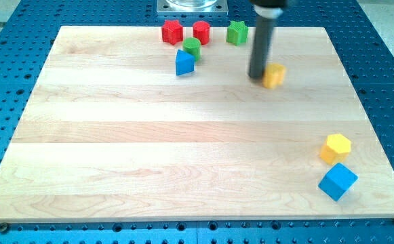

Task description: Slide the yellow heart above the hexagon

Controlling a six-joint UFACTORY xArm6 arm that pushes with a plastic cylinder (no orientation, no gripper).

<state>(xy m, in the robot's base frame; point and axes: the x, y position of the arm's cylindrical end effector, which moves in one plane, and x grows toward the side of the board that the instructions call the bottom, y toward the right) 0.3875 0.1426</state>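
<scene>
The yellow heart (274, 75) lies near the view's top, right of centre. My tip (258, 76) stands right at its left side, touching or nearly so; the dark rod rises from there to the view's top edge. The yellow hexagon (336, 147) sits far off at the view's lower right, with a blue cube (338, 181) just below it.
Near the view's top edge are a red star (172, 31), a red cylinder-like block (201, 32) and a green star (237, 32). A green round block (192, 47) and a blue triangular block (184, 63) sit just below them. The wooden board (115, 149) lies on a blue perforated table.
</scene>
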